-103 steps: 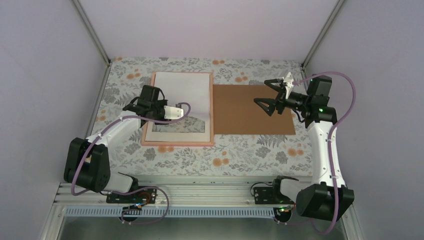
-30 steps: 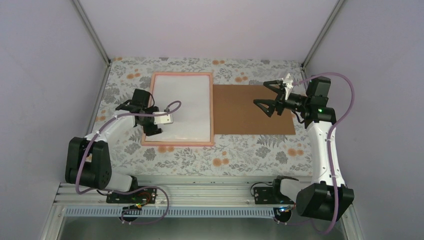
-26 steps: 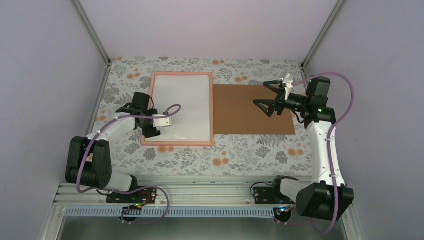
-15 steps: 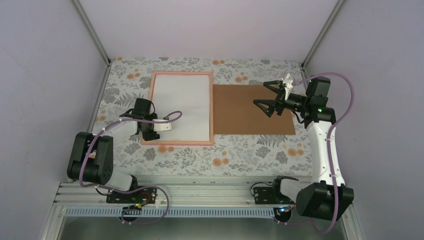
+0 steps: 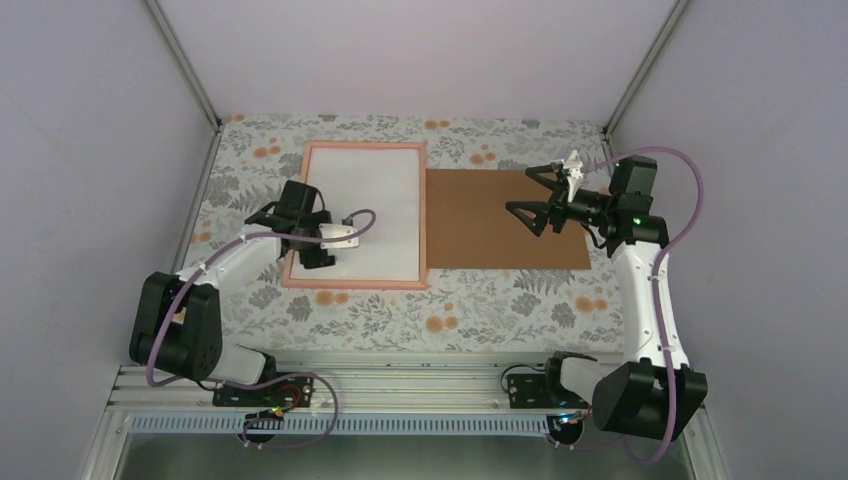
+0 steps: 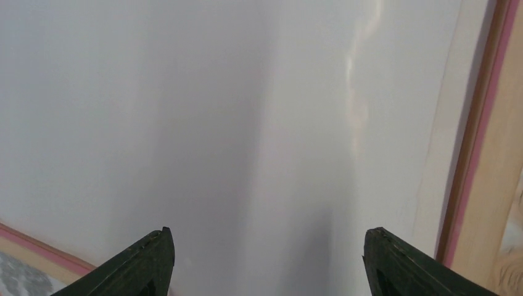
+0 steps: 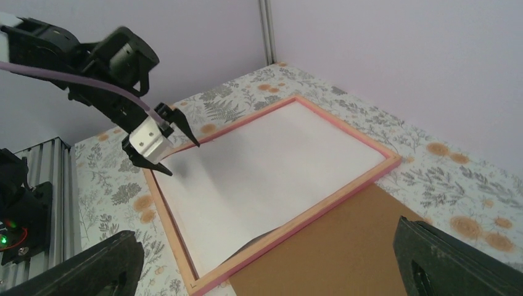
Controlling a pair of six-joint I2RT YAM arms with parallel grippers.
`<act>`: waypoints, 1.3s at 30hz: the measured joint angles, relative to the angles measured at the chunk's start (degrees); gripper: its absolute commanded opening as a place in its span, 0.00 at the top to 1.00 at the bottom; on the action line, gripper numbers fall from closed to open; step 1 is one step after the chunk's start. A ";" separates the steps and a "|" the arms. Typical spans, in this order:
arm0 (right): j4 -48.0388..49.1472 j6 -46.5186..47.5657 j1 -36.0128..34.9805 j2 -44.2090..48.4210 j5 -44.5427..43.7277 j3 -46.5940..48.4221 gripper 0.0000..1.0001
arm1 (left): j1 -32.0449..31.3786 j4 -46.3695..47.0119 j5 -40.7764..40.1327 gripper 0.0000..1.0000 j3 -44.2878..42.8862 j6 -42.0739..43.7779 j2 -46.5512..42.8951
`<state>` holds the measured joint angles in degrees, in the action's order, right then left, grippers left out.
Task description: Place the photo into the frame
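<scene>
The photo (image 5: 370, 210) lies white side up inside the frame (image 5: 355, 285). The left claw (image 7: 184, 159) hangs open over its near-left corner, and the right claw (image 5: 520, 188) is open too.

One frame (image 5: 360, 286), apparently one photo (image 5: 372, 205), one board (image 5: 500, 225).

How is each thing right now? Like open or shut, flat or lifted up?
the photo: lying white side up inside the frame.
the frame: lying flat, the photo filling its middle.
backing board: lying flat beside the frame's right edge, not on it.
left gripper: open, holding nothing, over the photo's near left corner.
right gripper: open, empty, above the backing board.
</scene>
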<state>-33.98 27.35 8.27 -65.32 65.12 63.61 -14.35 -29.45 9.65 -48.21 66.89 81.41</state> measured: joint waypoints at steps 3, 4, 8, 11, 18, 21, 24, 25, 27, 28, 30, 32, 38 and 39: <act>-0.02 0.00 -0.02 -0.02 -1.29 -1.09 0.00 | -3.65 -0.52 0.70 0.03 -3.34 -3.67 -0.28; -0.07 0.02 -0.02 -0.15 -1.92 -1.27 0.00 | -4.59 -0.52 0.94 0.00 -4.55 -4.79 -0.28; -0.24 0.20 -0.02 -1.57 -4.26 -1.22 0.00 | -6.88 -0.35 1.79 0.00 -11.69 -11.21 -0.28; -0.37 0.28 -0.02 -3.34 -6.97 -1.05 0.00 | -7.39 0.72 2.23 0.00 -17.46 -14.82 -0.33; 1.53 -0.48 0.00 -4.37 -14.97 -0.17 0.00 | -8.07 0.02 5.86 0.00 -36.74 -25.55 5.25; 3.13 -0.57 0.04 -4.42 -18.56 0.09 0.00 | -8.13 -2.34 10.21 0.00 -47.43 -28.63 11.80; 2.73 0.33 0.20 -5.75 -20.81 0.83 0.00 | -9.14 -1.88 11.98 0.00 -48.83 -31.71 14.84; 2.10 0.85 0.46 -7.04 -21.09 1.66 0.00 | -9.99 -1.40 11.78 0.00 -48.04 -32.50 15.41; 0.28 1.99 0.76 -11.15 -21.66 3.89 0.00 | -12.81 0.09 11.15 0.00 -46.36 -34.12 16.68; -0.96 2.43 0.96 -13.09 -21.88 4.96 0.00 | -14.29 0.70 10.84 0.00 -45.86 -34.80 17.46; -2.84 3.13 1.97 -17.57 -22.23 6.32 0.00 | -17.79 2.64 10.34 0.00 -45.24 -36.98 19.78; -5.03 3.39 3.48 -20.94 -22.43 6.43 0.00 | -20.24 4.33 10.47 0.00 -45.18 -39.60 22.43; -8.41 2.34 9.29 -27.02 -23.89 6.43 0.00 | -24.15 9.73 11.06 0.00 -44.65 -51.58 30.97; -8.57 2.08 10.21 -27.71 -24.02 6.45 0.00 | -24.61 10.32 10.86 0.00 -44.30 -53.11 31.91</act>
<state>-42.54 29.43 18.48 -93.03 41.10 70.06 -38.96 -19.14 20.51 -92.51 13.78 113.32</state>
